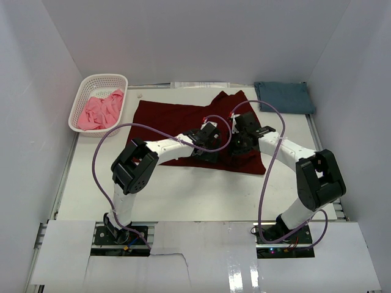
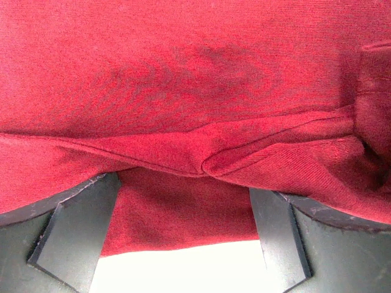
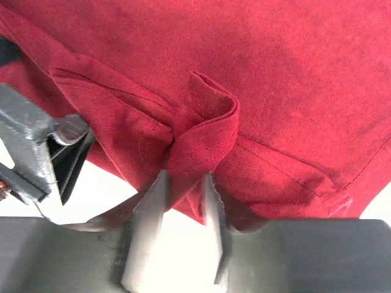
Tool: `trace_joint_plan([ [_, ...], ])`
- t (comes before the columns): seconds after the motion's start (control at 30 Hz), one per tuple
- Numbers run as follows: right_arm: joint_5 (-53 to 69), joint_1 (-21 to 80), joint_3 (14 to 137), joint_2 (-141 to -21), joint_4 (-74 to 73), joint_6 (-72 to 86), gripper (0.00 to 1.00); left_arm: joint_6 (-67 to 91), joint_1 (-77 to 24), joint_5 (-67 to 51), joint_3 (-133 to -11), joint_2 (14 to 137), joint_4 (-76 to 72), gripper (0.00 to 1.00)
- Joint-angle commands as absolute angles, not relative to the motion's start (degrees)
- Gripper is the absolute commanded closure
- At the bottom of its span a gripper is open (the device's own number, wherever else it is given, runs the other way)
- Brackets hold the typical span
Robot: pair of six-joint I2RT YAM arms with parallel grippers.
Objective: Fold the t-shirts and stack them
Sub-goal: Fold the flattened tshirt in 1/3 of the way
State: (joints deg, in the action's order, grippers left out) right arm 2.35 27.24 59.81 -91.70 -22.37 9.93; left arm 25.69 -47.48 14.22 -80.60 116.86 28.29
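Note:
The large dark maroon t-shirt [image 1: 165, 116] lies spread across the middle of the table, and both grippers are at its near edge. My left gripper [image 1: 208, 141] is open, its wide-set fingers [image 2: 82, 226] straddling the hem of the maroon cloth [image 2: 183, 91] without pinching it. Just to its right, my right gripper [image 1: 239, 139] has its jaws closed on a bunched-up fold of the maroon t-shirt [image 3: 201, 131]. The slate-blue t-shirt [image 1: 284, 96] lies folded at the back right. The pink t-shirt [image 1: 101, 110] is crumpled in the basket.
A white lattice basket [image 1: 91, 80] stands at the back left. White walls enclose the table on three sides. Purple cables loop over both arms. In the right wrist view the left gripper [image 3: 36, 152] shows close at the left.

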Motion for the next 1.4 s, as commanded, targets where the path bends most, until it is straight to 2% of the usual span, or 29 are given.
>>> trace_joint_plan([
  [0.0, 3.16, 27.33, 59.76, -92.63, -21.09, 9.23, 0.7, 28.83, -48.78, 3.87, -75.41, 123.84, 36.21, 0.02],
  [0.07, 2.55, 27.33, 60.2, -92.81, -21.01, 8.97, 0.91, 28.92, -48.69, 3.78, -75.41, 123.84, 36.21, 0.02],
  [0.1, 2.29, 27.33, 60.21, -92.55, -20.22, 8.96, 0.92, 28.92, -48.69, 3.78, -75.41, 123.75, 36.21, 0.02],
  [0.3, -2.37, 27.33, 51.61, -83.86, -8.46, 10.1, 0.92, 29.0, -48.78, 3.43, -75.85, 124.1, 36.21, 0.02],
  [0.5, -4.13, 28.04, 29.56, -67.1, 17.63, 12.39, 0.92, 28.92, -48.69, 3.34, -76.11, 124.1, 36.3, 0.02],
  [0.6, -2.81, 28.65, 18.22, -62.33, 30.92, 14.93, 0.92, 28.83, -48.69, 3.25, -76.11, 124.28, 36.3, 0.02],
  [0.8, 5.79, 29.0, 10.91, -65.03, 40.95, 19.24, 0.92, 29.0, -48.69, 2.81, -76.38, 124.8, 36.39, 0.02],
  [0.87, 9.92, 29.44, 10.9, -66.88, 41.92, 22.66, 0.89, 29.09, -48.78, 2.9, -76.03, 124.63, 36.3, 0.02],
  [0.9, 10.98, 29.97, 12.12, -67.93, 40.18, 23.55, 0.82, 29.09, -48.69, 2.99, -75.85, 124.45, 36.21, 0.02],
  [0.97, 13.96, 31.54, 13.44, -68.38, 37.28, 25.56, 0.77, 29.27, -48.69, 3.25, -75.41, 124.1, 36.21, 0.02],
  [1.1, 18.71, 32.96, 13.8, -66.54, 35.16, 30.58, 0.66, 29.44, -48.69, 3.34, -75.23, 124.19, 36.3, 0.02],
  [1.17, 21.97, 33.4, 15.9, -64.43, 29.46, 31.47, 0.59, 29.44, -48.69, 3.08, -75.5, 124.54, 36.21, 0.02],
  [1.37, 12.23, 33.84, 22.74, -52.4, 12.59, 25.42, 0.55, 29.36, -48.69, 2.9, -76.02, 124.98, 36.21, 0.02],
])
